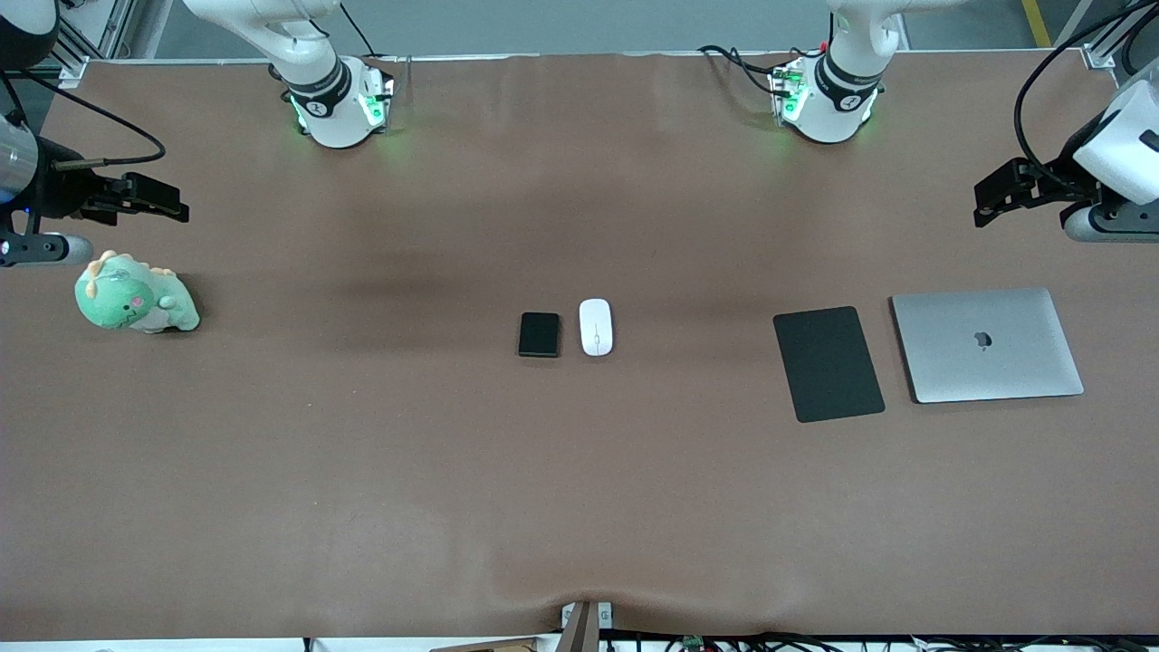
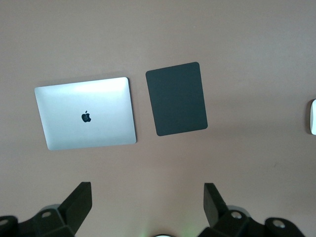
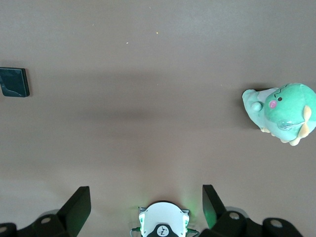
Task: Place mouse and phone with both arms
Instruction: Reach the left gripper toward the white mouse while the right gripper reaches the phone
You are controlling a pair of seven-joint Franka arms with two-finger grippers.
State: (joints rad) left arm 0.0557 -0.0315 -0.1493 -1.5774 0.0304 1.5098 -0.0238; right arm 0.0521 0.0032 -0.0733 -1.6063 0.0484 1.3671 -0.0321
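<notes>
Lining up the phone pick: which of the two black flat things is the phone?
The phone is the small glossy one touching nothing, beside the mouse mid-table. The larger matte one beside the laptop is the pad.

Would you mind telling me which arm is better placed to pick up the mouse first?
Left, probably. The mouse lies beside the phone, on the side toward the left gripper, whose jaws are open; the right gripper is on the phone's side.

glossy white mouse (image 1: 596, 327), glossy black phone (image 1: 540, 334), matt mouse pad (image 1: 828, 363), brushed-metal laptop (image 1: 987, 345), plush dinosaur (image 1: 134, 300).
</notes>
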